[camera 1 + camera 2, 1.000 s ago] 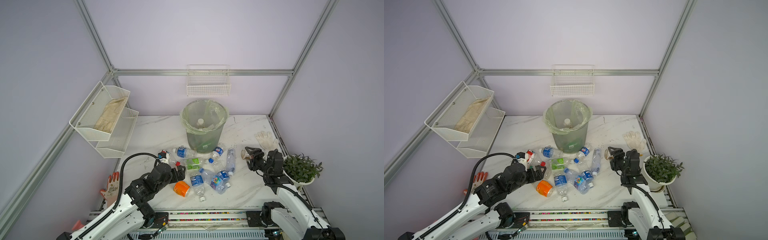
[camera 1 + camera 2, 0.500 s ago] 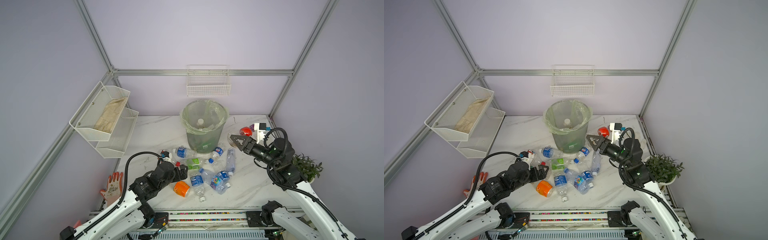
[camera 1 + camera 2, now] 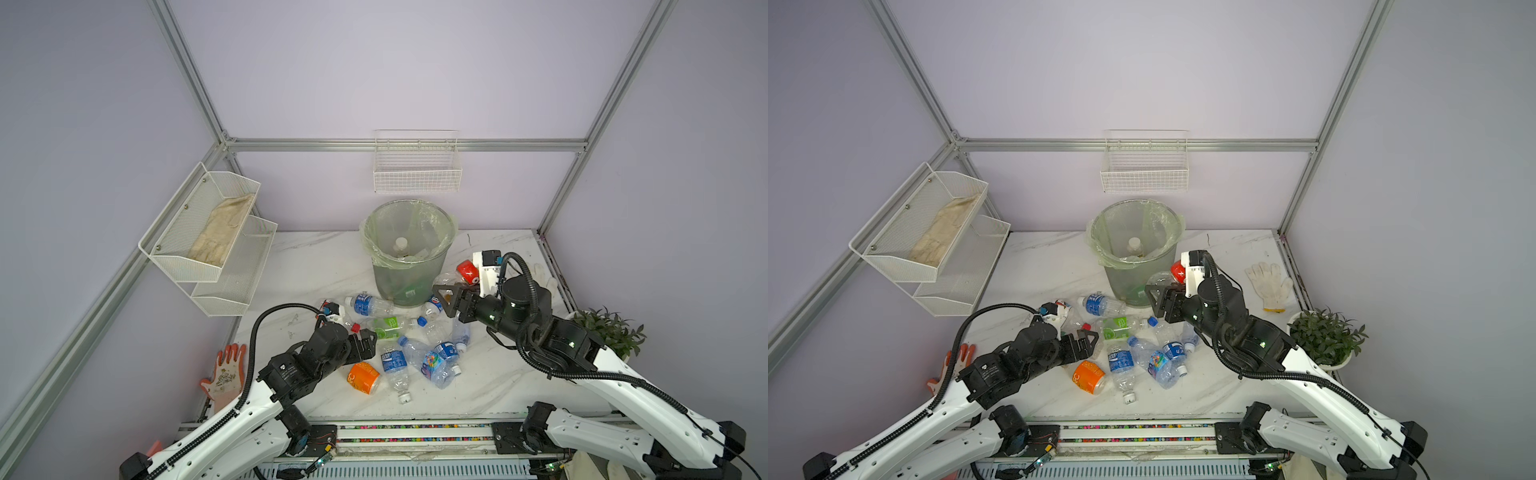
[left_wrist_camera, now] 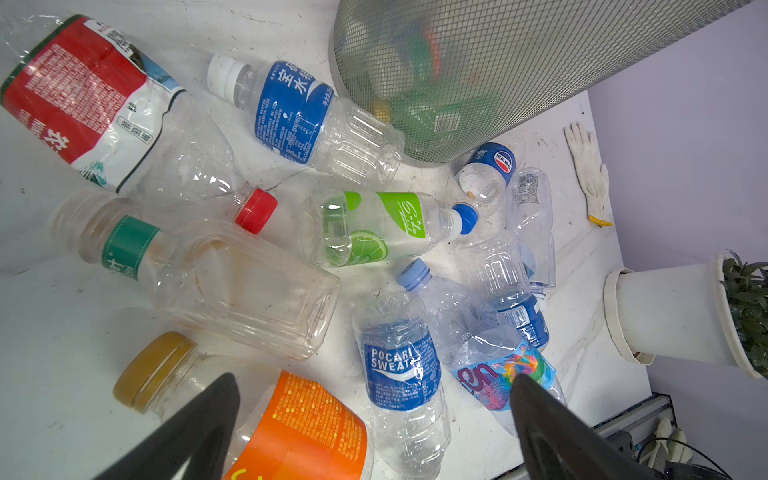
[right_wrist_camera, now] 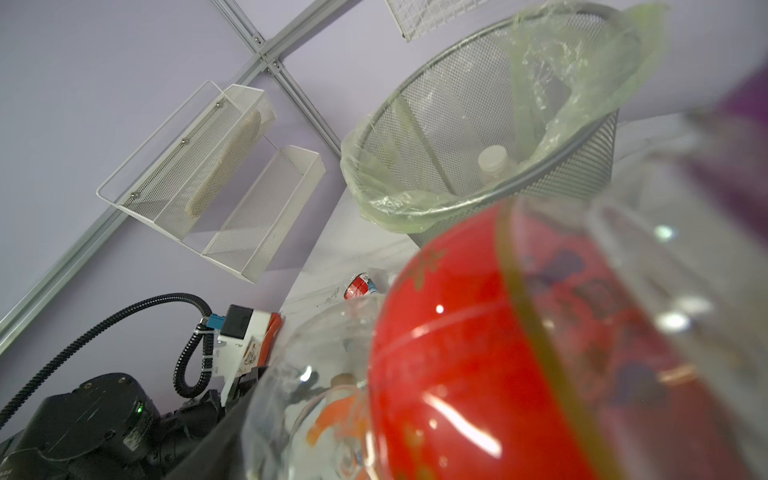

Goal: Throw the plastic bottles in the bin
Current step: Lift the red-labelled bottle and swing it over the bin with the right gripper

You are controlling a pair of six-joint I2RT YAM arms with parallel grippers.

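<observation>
The left arm stretches low over the marbled counter [image 3: 316, 266], its left fingers [image 3: 368, 344] spread wide and empty above crumpled clear plastic bottles [image 3: 415, 345] strewn before the bin [image 3: 409, 286]. The right arm bends up at the elbow. Its right fingers [image 3: 448, 298] are clamped on a red-labelled bottle [image 3: 467, 272], long axis roughly level, just beside the bin's grey mesh wall.

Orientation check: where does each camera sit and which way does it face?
Top views: high up front, looking down at table, bin, left arm, right arm.
Left wrist: over open left gripper, facing loose bottles; fingertips show.
Right wrist: behind right gripper, facing the bin; held red-labelled bottle fills it, left arm shows.
Shared: both wrist views show the bin.
</observation>
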